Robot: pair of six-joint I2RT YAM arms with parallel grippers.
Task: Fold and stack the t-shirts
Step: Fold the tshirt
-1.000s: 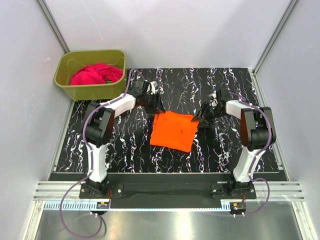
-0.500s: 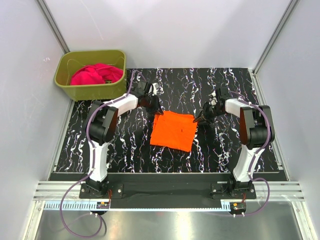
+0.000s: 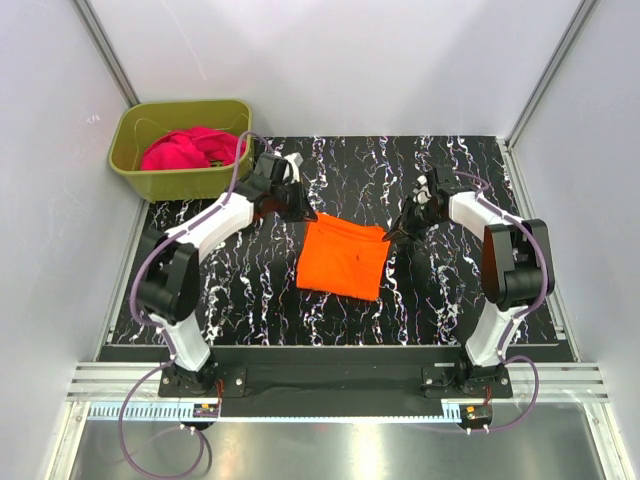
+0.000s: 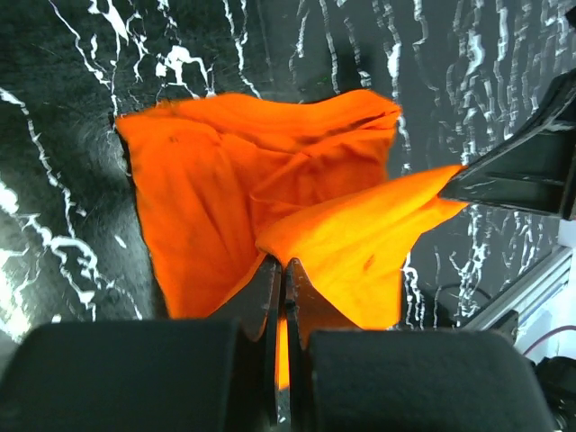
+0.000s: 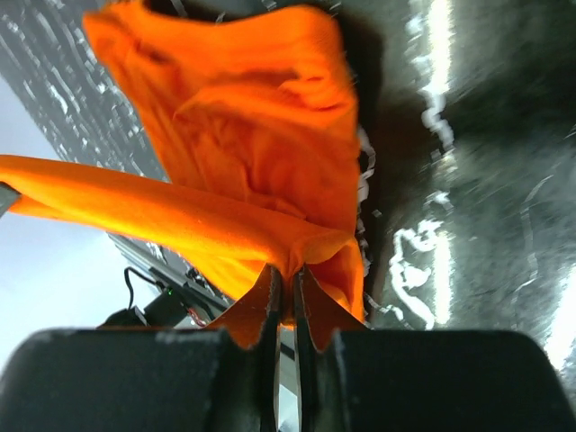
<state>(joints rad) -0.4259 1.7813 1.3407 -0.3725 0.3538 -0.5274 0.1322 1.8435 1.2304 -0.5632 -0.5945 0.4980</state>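
found left gripper (image 4: 283,270) and right gripper (image 5: 286,274) clamped tight on orange t-shirt's (image 3: 342,262) far corners; recommend lifting level and drawing both evenly toward near hem.

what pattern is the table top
The table top is black with white marble veins; top external view.

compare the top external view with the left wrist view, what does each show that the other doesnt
Only top external: the olive-green tub at the far left with the magenta-pink t-shirt in it, and both whole arms. Only left wrist: the left jaws seen close, pinched shut on an edge of the orange t-shirt. Both: the orange t-shirt and the black marbled table.
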